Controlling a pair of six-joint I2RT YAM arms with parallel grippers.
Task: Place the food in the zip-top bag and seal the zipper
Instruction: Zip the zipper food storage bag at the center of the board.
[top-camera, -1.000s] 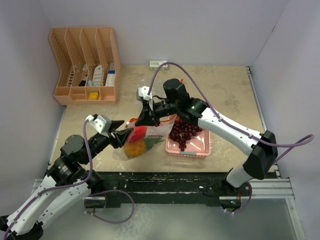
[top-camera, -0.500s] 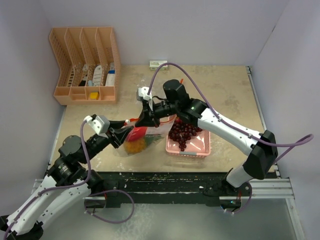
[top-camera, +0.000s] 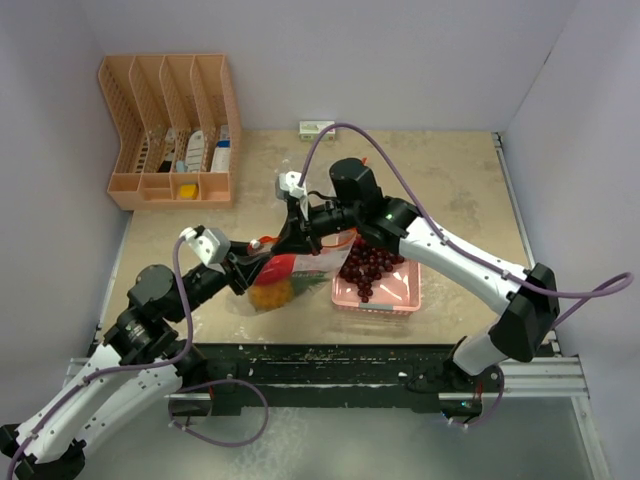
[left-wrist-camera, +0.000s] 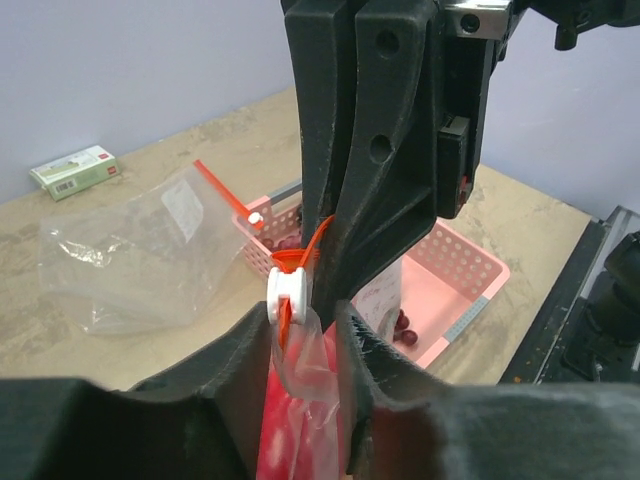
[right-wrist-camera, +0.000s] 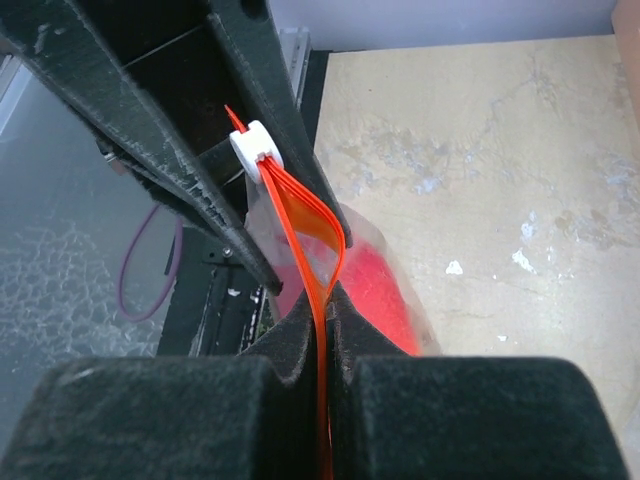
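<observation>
The clear zip-top bag (top-camera: 262, 300) stands between both grippers and holds a red piece (top-camera: 280, 266) and an orange piece (top-camera: 268, 296) of food. My right gripper (right-wrist-camera: 325, 300) is shut on the bag's orange zipper strip (right-wrist-camera: 310, 235) and holds it up. My left gripper (left-wrist-camera: 300, 315) straddles the bag's top corner just under the white slider (left-wrist-camera: 283, 292), jaws a little apart with plastic between them. Dark purple grapes (top-camera: 368, 262) lie in the pink tray (top-camera: 402, 300) to the right. The peach is out of view.
A peach-coloured file organizer (top-camera: 170, 130) stands at the back left. A small green-and-white box (left-wrist-camera: 75, 170) lies at the back wall. A second, empty clear bag (left-wrist-camera: 130, 255) lies on the table behind the tray (left-wrist-camera: 455, 270).
My left gripper has moved right and up, closer to the bag's slider. The right gripper has kept its hold on the zipper strip, almost still.
</observation>
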